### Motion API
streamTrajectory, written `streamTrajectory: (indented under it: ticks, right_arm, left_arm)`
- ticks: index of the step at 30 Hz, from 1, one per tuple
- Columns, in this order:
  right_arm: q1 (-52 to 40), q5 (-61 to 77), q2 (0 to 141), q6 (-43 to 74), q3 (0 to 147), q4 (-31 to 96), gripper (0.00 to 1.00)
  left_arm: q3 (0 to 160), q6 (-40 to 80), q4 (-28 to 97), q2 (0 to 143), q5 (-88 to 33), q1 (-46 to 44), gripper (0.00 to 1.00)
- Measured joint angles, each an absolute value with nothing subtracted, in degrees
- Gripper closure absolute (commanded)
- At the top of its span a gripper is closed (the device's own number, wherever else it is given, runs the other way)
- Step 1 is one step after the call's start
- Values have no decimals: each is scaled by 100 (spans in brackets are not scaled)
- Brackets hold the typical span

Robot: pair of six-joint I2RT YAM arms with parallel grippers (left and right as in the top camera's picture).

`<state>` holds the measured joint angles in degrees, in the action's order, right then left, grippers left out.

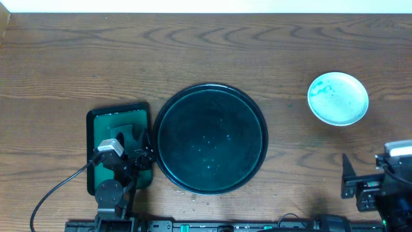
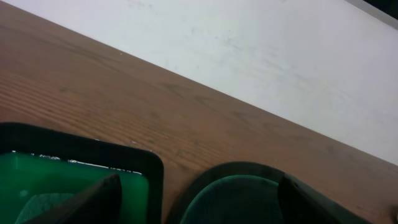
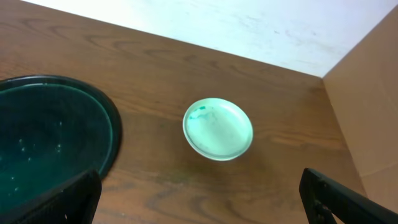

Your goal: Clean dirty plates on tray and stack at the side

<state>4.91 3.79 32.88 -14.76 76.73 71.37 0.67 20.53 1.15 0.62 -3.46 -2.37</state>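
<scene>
A large round dark green tray [image 1: 210, 139] lies in the middle of the table with nothing on it; it also shows in the right wrist view [image 3: 50, 134] and the left wrist view [image 2: 249, 199]. A small pale green plate [image 1: 338, 98] with darker smears lies on the wood at the far right, also in the right wrist view [image 3: 218, 129]. My left gripper [image 1: 138, 158] is open and empty, raised between the green rectangular bin and the tray. My right gripper [image 1: 364, 183] is open and empty, near the front right edge, short of the plate.
A green rectangular bin [image 1: 119, 145] with a black rim stands left of the tray; a pale cloth or sponge [image 2: 37, 208] lies in it. A cable [image 1: 58, 193] runs from the left arm. A cardboard wall [image 3: 367, 106] stands at the right.
</scene>
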Motion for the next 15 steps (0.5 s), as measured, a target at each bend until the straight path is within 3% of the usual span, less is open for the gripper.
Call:
streamTrajectory:
  ticks: [5, 15]
  right_arm:
    - [329, 725, 3089, -1479, 6504, 5883, 1]
    - [102, 1581, 1879, -362, 2613, 1302, 1]
  left_arm:
    - [73, 2053, 119, 62, -346, -237, 20]
    - [89, 2053, 143, 62, -346, -237, 20]
